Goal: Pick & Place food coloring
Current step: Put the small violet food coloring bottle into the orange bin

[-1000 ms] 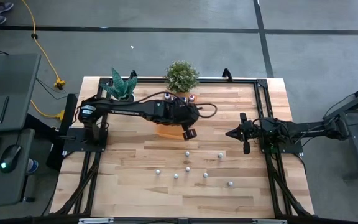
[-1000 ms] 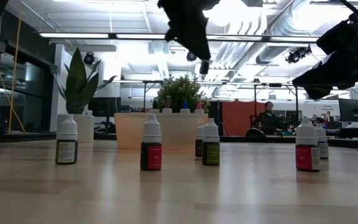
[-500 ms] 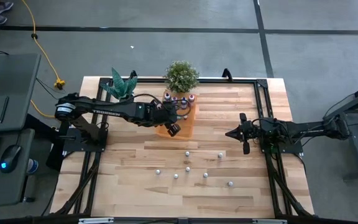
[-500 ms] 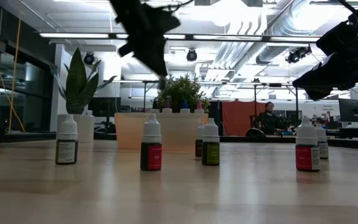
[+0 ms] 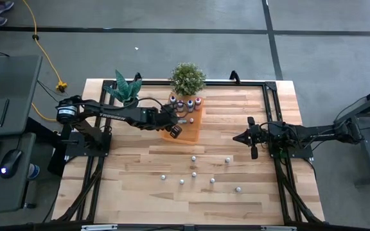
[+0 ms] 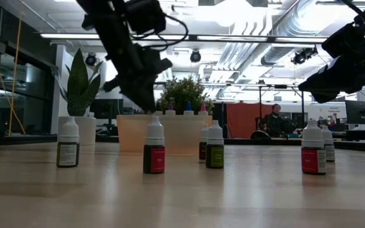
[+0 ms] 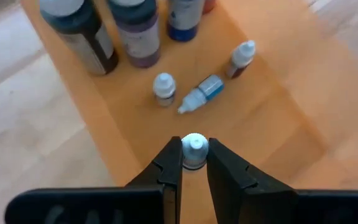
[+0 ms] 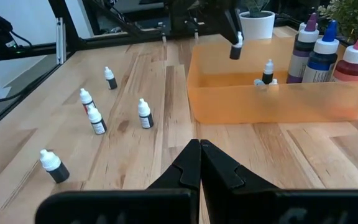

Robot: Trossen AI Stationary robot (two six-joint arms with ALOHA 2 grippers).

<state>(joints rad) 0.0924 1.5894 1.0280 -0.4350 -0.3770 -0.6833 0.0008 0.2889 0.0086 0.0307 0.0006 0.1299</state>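
Left gripper [image 7: 193, 163] clenched on one small white-capped food coloring bottle [image 7: 193, 151], held above the orange tray [image 7: 272, 118] near its front edge, not yet let go. Inside the tray already: three more small bottles, two upright [image 7: 164, 89] and one lying on its side [image 7: 201, 93], plus larger bottles [image 7: 137, 28] along the far wall. On the tabletop [image 5: 140, 186] in front of the tray, several small bottles left standing, well apart from one another [image 5: 194, 159]; about seven countable from above, with red, green and dark labels visible in the low view [image 6: 154, 151]. Right gripper [image 8: 199, 163] pressed shut with nothing in it, parked low at the right side of the tabletop, pointed toward the tray. By these signs, roughly a third done: one drop pending, then the scattered bottles to fetch.
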